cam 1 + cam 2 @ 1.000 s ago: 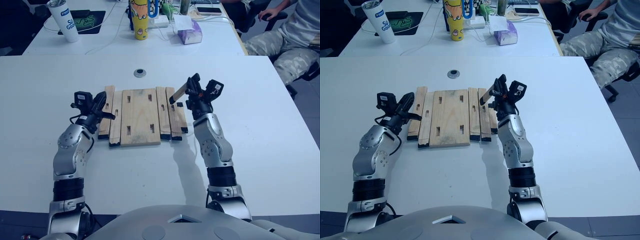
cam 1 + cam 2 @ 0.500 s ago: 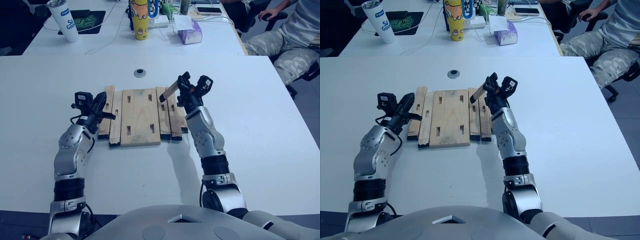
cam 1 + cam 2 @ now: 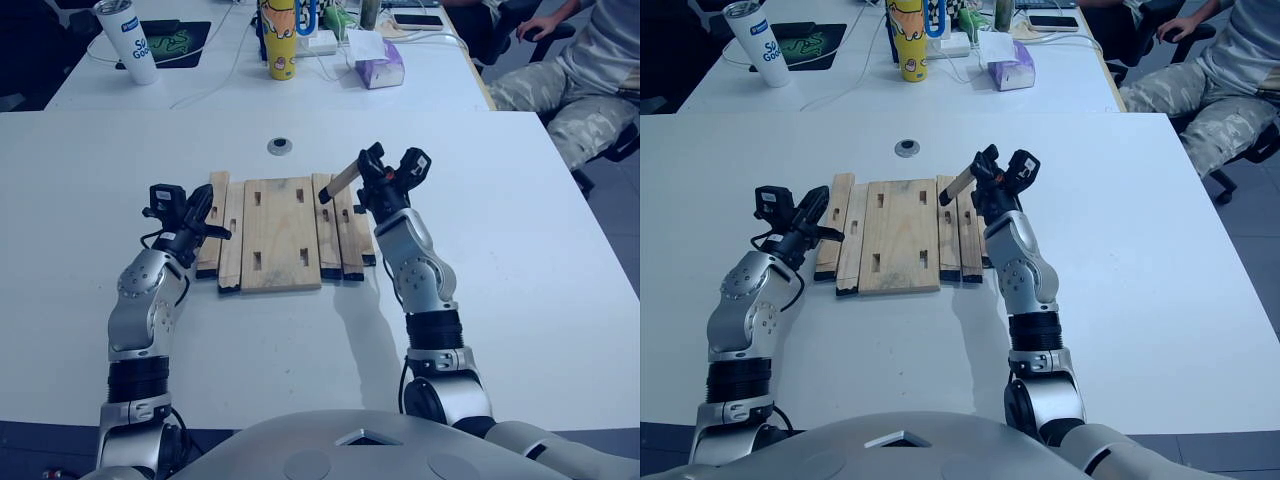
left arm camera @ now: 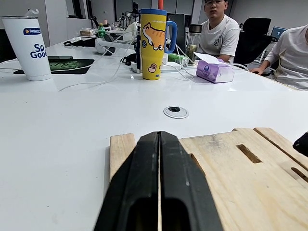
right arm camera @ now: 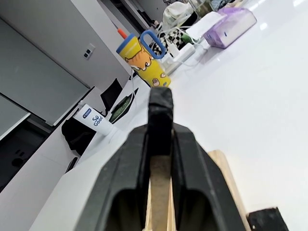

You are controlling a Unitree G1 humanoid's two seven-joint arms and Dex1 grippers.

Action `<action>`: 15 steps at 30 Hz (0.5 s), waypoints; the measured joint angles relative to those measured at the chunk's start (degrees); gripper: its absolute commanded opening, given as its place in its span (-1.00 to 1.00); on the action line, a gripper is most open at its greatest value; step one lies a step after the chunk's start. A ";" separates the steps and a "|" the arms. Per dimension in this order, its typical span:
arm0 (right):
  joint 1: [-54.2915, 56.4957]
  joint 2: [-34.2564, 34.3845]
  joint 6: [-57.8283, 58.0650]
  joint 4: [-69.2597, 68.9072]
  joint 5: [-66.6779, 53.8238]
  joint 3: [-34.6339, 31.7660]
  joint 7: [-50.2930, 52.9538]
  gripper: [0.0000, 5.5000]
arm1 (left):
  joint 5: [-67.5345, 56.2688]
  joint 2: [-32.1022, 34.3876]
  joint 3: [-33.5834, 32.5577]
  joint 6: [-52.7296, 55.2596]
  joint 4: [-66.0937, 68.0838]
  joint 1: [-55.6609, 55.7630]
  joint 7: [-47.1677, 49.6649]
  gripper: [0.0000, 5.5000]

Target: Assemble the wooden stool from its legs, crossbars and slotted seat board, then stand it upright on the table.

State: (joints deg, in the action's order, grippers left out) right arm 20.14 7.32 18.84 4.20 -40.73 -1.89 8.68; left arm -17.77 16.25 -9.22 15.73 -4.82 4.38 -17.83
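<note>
Here, from the head, we see the seat board (image 3: 280, 232) flat on the table (image 3: 520, 250). At its nine o'clock the left gripper (image 3: 207, 218) hangs over the left slats (image 3: 222, 225). At two o'clock the right gripper (image 3: 372, 170) holds a stick (image 3: 342, 181) aloft, pointing toward eight o'clock. At the left wrist, we see the fingers (image 4: 139, 192) pressed together, empty. At the right wrist, the fingers (image 5: 127, 183) clamp the stick, perhaps a crossbar.

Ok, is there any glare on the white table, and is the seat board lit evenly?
Right wrist view: bright glare spots on the table near the tissue pack. Left eye view: the seat board and the wooden piece held by the right gripper are lit evenly. Left wrist view: the table has a soft sheen only.
</note>
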 measured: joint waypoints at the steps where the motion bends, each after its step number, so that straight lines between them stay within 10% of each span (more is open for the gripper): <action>1: 0.00 0.00 0.44 0.05 -0.11 0.00 0.12 -0.85 | 0.00 0.00 0.00 0.00 0.00 0.00 -0.01 -1.00; 15: -1.61 -0.99 3.32 -0.44 0.42 0.00 4.11 -0.85 | -0.02 0.03 -0.13 0.13 -0.86 -0.62 0.11 -1.00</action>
State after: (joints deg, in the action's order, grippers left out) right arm 18.53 6.33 22.16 3.76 -40.31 -1.90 12.79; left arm -17.79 16.28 -9.34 15.86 -5.68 3.76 -17.72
